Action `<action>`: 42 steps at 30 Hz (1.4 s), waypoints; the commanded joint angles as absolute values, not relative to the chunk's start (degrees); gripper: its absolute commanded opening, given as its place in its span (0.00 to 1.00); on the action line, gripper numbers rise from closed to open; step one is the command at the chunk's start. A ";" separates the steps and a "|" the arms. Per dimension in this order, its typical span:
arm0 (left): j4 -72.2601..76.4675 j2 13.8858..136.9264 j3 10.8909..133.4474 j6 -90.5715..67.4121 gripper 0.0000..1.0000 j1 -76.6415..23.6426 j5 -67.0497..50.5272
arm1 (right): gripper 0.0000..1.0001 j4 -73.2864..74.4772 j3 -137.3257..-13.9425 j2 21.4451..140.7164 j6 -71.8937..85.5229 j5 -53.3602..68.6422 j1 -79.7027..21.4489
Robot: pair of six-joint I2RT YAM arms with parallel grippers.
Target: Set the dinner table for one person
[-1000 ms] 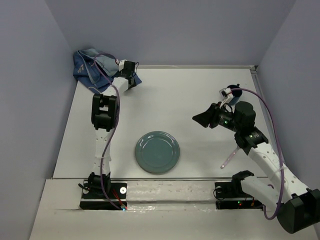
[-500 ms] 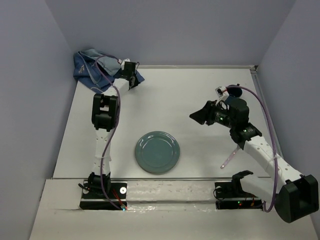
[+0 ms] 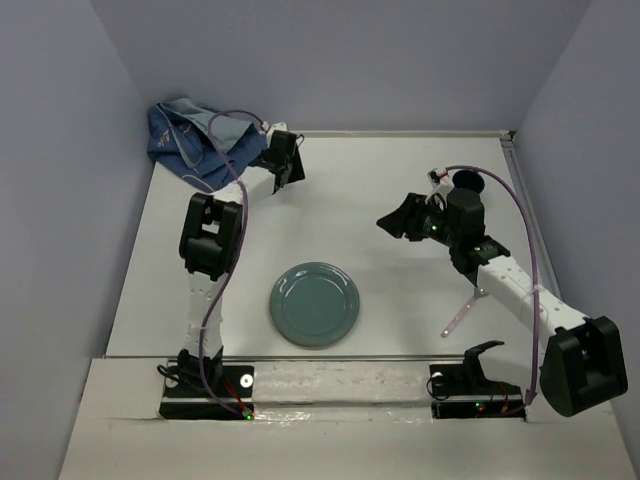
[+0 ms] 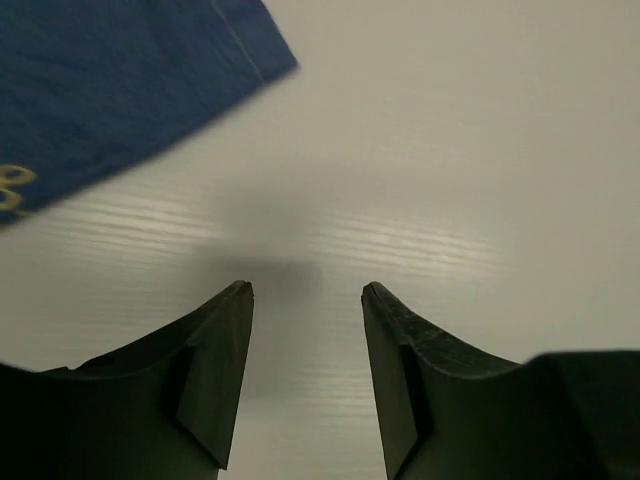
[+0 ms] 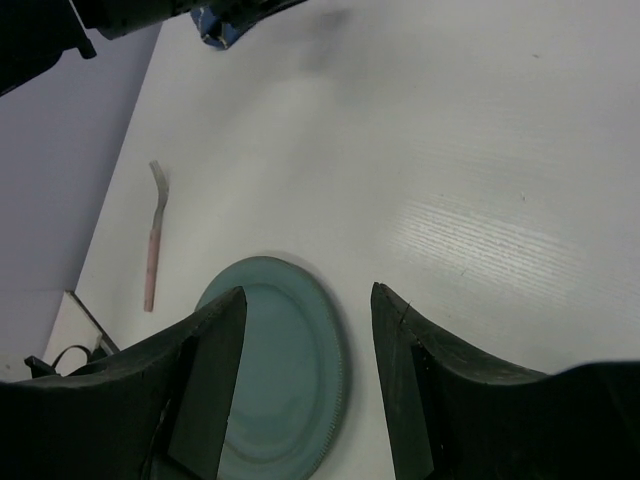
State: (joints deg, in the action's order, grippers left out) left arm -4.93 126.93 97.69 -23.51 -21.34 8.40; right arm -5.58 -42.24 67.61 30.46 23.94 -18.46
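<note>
Overhead view of a large white surface [image 3: 350,180] that fills the floor of a pale-walled enclosure, with everything else lying on it. Two robot arms are mounted at its near edge.

A round teal plate [image 3: 315,304] sits near the front, roughly midway between the two arm bases. To its right, well apart from it, lies a slim pink-handled utensil [image 3: 460,313] with a curved metal head, probably a fork, though the head is too small to be sure. A crumpled dark blue cloth [image 3: 180,135] is bunched in the far left corner. A small dark blue round object [image 3: 468,180] sits near the far right edge, partly hidden behind the right arm.

The left arm reaches far back. The left gripper [image 3: 284,175] hangs just right of the cloth. In the left wrist view, its gripper [image 4: 305,290] has both fingers spread with bare surface between them, holding nothing, and a corner of the cloth [image 4: 110,90] shows at the upper left.

The right gripper [image 3: 392,222] hovers over the middle right of the surface. In the right wrist view, this gripper [image 5: 305,295] is spread wide and empty. The plate [image 5: 290,380] shows between its fingers, and the utensil [image 5: 152,250] lies to the left.
</note>
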 commanded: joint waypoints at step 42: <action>-24.38 136.42 122.36 -10.45 0.00 -21.87 -9.82 | 0.65 -16.17 -43.85 73.12 32.96 22.87 -18.63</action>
